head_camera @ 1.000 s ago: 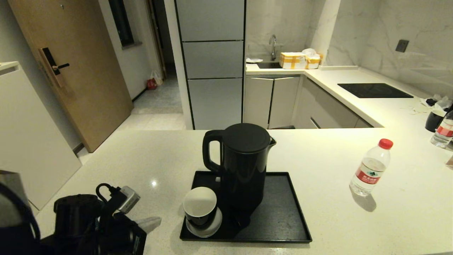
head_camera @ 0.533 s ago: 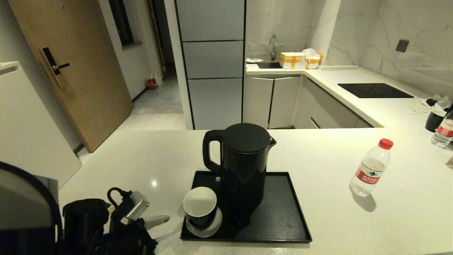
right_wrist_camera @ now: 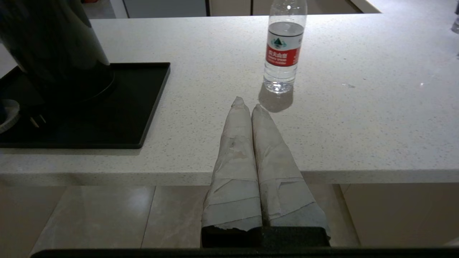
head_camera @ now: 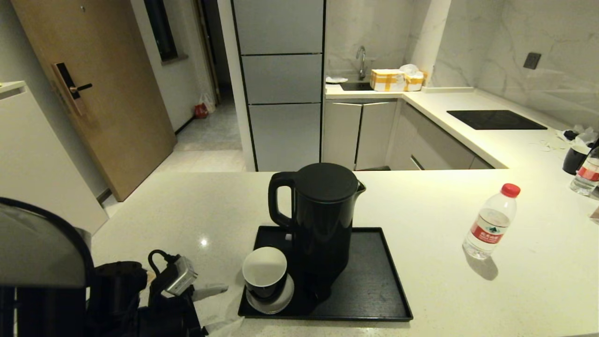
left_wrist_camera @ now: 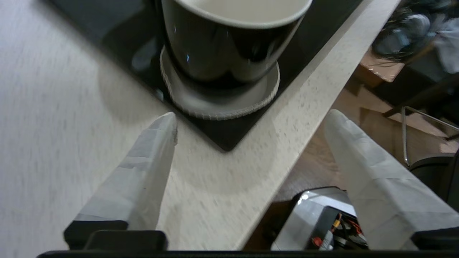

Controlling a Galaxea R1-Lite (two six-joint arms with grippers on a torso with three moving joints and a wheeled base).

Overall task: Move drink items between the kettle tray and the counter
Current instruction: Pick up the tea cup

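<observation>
Left gripper [left_wrist_camera: 247, 118] nearer the black cup [head_camera: 264, 272] than a second ago, fingers spread wide, probably lining up a grasp.

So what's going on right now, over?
Left claw open, near cup on tray. Right claw shut, idle by bottle. Nothing blocking.

Cup [left_wrist_camera: 233, 39] rim cropped; kettle [right_wrist_camera: 53, 50] perhaps too.

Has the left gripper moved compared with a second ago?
Yes. The left gripper, open, has moved toward the kettle tray and now sits close to the tray's corner where the cup stands.
</observation>
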